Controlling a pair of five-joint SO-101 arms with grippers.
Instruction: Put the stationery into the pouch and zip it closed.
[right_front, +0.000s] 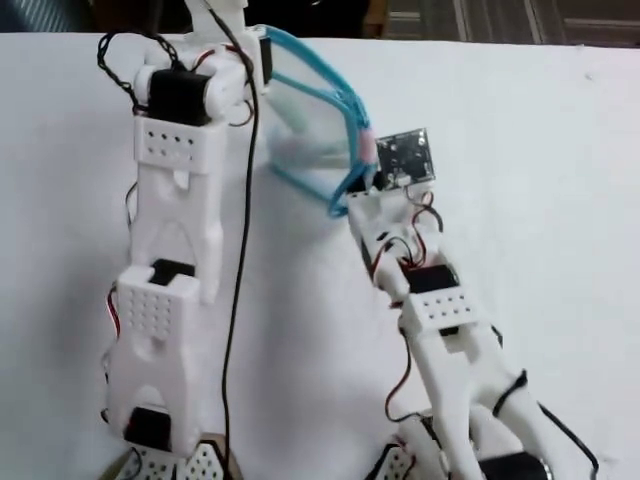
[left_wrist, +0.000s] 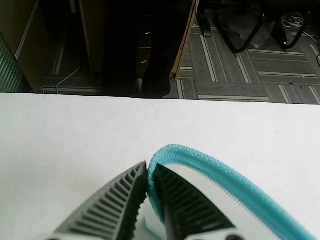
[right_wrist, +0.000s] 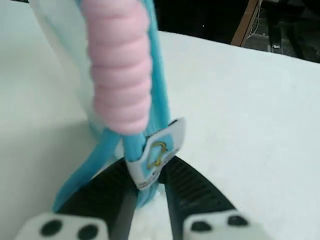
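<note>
Both jaws shut on a clear, blue-trimmed zip pouch (right_front: 300, 130).
The left gripper (left_wrist: 148, 172) pinches its 11 o'clock edge; the right gripper (right_wrist: 150, 170), the tagged end of its pull strap.

Left arm (right_front: 170, 230): base at 7 o'clock in high view, white links stretched almost straight toward 12 o'clock, wrist at far end.
Left tool (left_wrist: 147, 170): dark ribbed fingers (left_wrist: 120, 200) pinched tight, tips nearly meeting, thin edge of pouch (left_wrist: 225, 177) caught between them.
Right arm (right_front: 445, 310): base at 5 o'clock, links leaning toward 11 o'clock, wrist lower than the left one.
Right tool (right_wrist: 150, 167): fingers narrowly apart, clamped on tagged end of pull strap, tips pointing 11 o'clock in high view.
</note>
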